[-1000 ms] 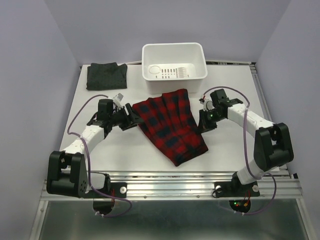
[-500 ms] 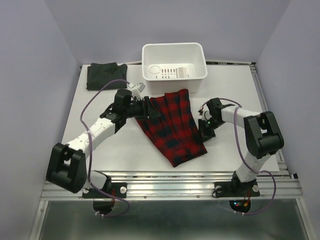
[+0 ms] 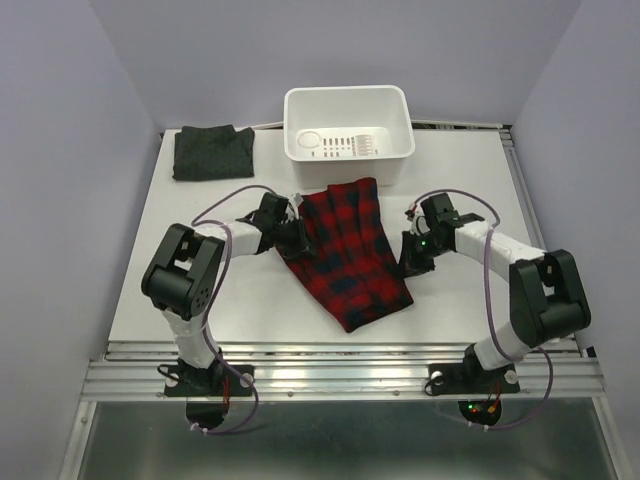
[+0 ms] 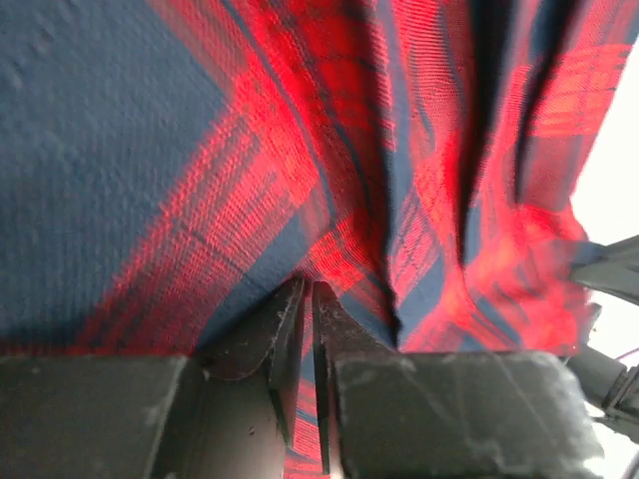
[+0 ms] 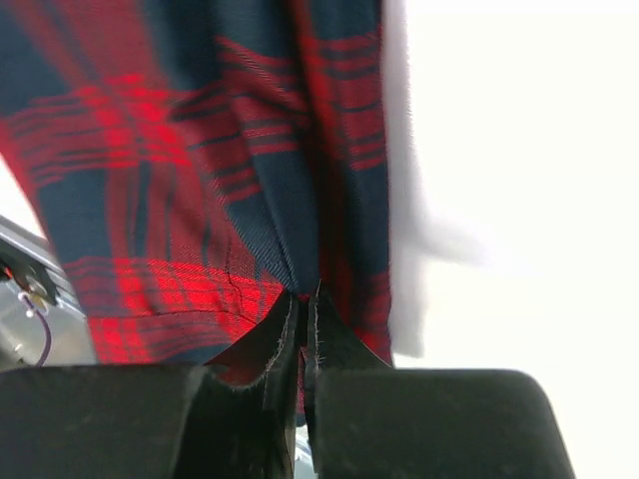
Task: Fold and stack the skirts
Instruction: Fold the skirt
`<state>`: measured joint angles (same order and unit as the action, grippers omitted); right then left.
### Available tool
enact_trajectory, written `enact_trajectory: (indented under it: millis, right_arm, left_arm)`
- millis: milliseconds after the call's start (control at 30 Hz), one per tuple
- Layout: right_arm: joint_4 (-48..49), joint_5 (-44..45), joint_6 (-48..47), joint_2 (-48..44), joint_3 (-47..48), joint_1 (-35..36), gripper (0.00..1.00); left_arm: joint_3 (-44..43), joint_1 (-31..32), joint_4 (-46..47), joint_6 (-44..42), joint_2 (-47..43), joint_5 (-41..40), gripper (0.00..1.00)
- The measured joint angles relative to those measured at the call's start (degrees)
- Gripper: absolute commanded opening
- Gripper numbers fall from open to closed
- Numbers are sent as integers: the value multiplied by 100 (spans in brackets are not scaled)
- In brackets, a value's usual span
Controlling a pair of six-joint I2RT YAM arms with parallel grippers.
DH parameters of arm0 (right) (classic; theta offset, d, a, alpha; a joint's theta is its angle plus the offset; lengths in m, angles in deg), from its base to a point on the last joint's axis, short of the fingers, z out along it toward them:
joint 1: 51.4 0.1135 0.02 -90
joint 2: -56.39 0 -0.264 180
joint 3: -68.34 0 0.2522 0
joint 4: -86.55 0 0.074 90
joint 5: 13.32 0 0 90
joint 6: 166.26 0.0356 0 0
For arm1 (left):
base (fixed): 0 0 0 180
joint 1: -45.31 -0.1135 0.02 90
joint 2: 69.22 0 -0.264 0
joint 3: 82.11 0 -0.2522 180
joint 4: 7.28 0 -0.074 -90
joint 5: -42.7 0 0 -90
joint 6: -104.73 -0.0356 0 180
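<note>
Clamps left tool (image 3: 293,232) and right tool (image 3: 408,255) on opposite side edges of plaid skirt (image 3: 345,250), flat on bench (image 3: 455,170). Leaves grey skirt (image 3: 212,152) folded far-left. Could lose thin pinch on lifting, skewing fold.

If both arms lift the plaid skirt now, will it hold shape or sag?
Probably floppy: the plaid skirt lies in soft folds and puckers at the left end effector. Held only at two edges, with the right end effector opposite, its middle would likely sag.
</note>
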<state>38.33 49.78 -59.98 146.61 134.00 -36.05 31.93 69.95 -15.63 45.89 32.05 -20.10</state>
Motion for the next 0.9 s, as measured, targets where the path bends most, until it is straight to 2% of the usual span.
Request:
enact_trajectory:
  millis: [67, 100, 133, 200, 233, 333, 500, 600, 633, 700, 733, 833, 867, 900]
  right_arm:
    - [24, 83, 4, -251, 2, 4, 47]
    - [20, 114, -17, -302, 17, 4, 57]
    - [-13, 166, -4, -284, 42, 9, 64]
    - [-35, 258, -101, -160, 87, 9, 70]
    - [-31, 302, -103, -142, 87, 9, 75]
    - [11, 310, -101, -195, 101, 9, 78]
    - [376, 170, -39, -125, 181, -2, 70]
    - [662, -2, 57, 136, 142, -2, 53]
    - [791, -81, 85, 216, 72, -2, 37]
    - [994, -221, 199, 323, -140, -2, 23]
    - [1123, -334, 251, 330, -295, -7, 12]
    - [1445, -695, 527, 269, -728, 9, 9]
    - [1604, -835, 693, 192, -894, 55, 10]
    - [1727, -925, 811, 68, -1073, 173, 16]
  left_arm:
    - [-133, -37, -107, -70, 138, -28, 25]
    - [-254, -39, -181, -129, 186, -39, 28]
    - [-391, -37, -260, -232, 232, -50, 35]
    - [-704, -37, -431, -468, 302, -74, 43]
    - [-861, -35, -511, -640, 302, -87, 50]
    - [-1054, -35, -654, -1064, 160, -153, 60]
    - [-914, -35, -994, -1797, -599, -140, 68]
    - [-807, -35, -1152, -2352, -1239, -177, 73]
    - [-802, -35, -1200, -2538, -1440, -205, 73]
    - [-802, -35, -1303, -3045, -1856, -262, 73]
    - [-802, -35, -1368, -3263, -2020, -319, 70]
    - [-796, -35, -1596, -3908, -2361, -468, 66]
    - [-756, -46, -1637, -4170, -2490, -498, 63]
    - [-726, -90, -1648, -4277, -2555, -496, 61]
